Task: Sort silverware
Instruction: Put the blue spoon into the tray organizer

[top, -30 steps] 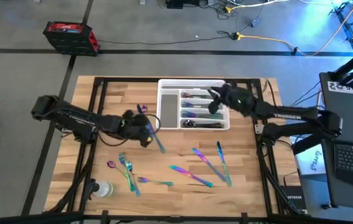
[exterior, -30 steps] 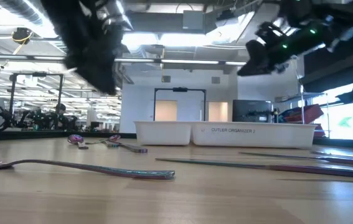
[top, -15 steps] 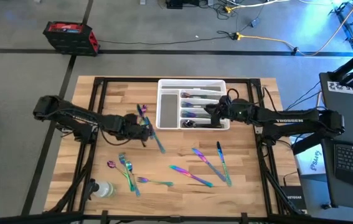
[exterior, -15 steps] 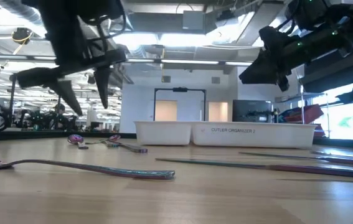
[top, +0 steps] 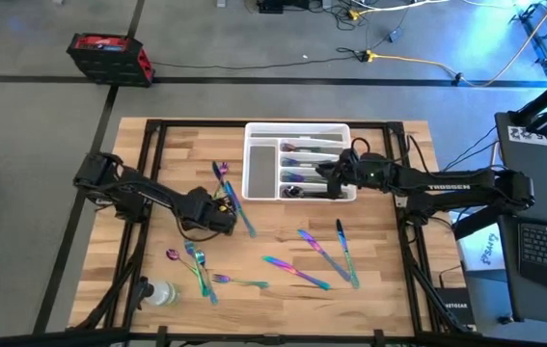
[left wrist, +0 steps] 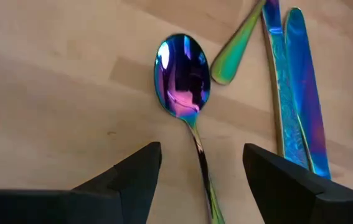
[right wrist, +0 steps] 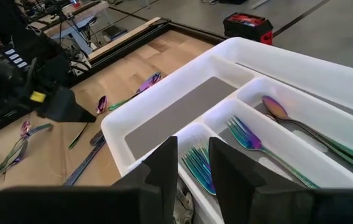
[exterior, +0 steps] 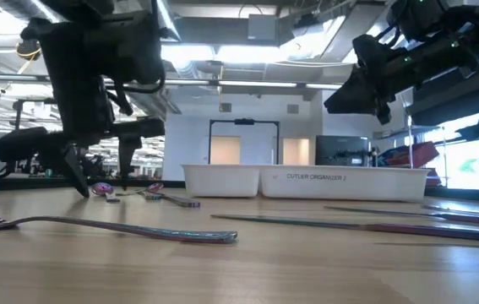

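Left tool (left wrist: 198, 165) hangs open and empty with one finger on each side of a rainbow spoon (left wrist: 184, 78) lying on the wooden surface (top: 389, 251), set to pinch it, while the right tool (right wrist: 192, 165), nearly shut and empty, waits over the white tray (top: 251, 164) that holds the sorted forks (right wrist: 244, 138).

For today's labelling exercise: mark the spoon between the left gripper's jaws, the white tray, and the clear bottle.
spoon (left wrist: 183, 74), left wrist view, on its bowl.
white tray (top: 251, 162), high view, on its left wall.
clear bottle (top: 160, 293), high view, on its body.
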Available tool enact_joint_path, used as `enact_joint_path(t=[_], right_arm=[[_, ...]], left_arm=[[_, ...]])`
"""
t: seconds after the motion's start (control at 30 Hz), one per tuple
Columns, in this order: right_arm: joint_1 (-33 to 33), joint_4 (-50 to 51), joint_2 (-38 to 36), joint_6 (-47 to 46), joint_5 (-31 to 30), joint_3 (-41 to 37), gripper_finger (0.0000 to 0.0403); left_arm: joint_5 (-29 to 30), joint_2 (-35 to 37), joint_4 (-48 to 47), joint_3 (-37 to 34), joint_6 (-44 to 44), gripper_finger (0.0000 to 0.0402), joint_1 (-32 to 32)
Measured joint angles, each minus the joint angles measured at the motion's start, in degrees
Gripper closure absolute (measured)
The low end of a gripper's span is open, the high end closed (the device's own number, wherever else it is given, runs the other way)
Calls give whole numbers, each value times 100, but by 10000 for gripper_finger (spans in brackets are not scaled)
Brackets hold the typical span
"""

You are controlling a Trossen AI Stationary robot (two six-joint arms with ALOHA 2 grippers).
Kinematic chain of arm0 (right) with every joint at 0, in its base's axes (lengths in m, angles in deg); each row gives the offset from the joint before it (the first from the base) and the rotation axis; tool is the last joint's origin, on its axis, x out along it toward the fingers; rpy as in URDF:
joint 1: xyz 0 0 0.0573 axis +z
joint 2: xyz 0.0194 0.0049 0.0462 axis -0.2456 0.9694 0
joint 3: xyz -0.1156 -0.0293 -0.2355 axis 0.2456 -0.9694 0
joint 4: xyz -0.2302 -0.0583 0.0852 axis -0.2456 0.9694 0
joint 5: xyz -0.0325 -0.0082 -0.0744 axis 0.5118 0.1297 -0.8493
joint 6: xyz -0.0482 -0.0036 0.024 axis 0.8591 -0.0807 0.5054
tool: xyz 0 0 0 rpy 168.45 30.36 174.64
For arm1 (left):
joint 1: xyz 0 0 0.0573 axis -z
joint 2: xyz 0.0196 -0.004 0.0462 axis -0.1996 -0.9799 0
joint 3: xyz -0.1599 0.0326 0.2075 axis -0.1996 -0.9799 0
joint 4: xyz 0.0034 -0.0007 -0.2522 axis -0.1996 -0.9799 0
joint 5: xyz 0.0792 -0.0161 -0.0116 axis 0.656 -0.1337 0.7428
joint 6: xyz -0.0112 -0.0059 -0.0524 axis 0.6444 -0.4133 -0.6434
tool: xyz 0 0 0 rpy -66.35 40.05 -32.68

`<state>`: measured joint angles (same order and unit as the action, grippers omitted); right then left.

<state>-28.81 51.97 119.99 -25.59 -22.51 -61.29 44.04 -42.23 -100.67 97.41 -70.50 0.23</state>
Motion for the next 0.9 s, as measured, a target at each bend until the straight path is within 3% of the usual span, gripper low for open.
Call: enact_joint_path(t=[0.13,0.33,0.57,0.9], right_arm=[[0,51,0,-2,166,0,329],[0,171,2,0,239,-2,329],[0,207,2,2,388,-2,329],[0,-14,2,4,1007,-2,329]], left_arm=[[10,-219,-99,113,-181,213,84],[4,-307,-642,339,-424,298,160],[-16,-478,-966,359,135,386,168],[-276,-332,-1943,446,-58,401,490]])
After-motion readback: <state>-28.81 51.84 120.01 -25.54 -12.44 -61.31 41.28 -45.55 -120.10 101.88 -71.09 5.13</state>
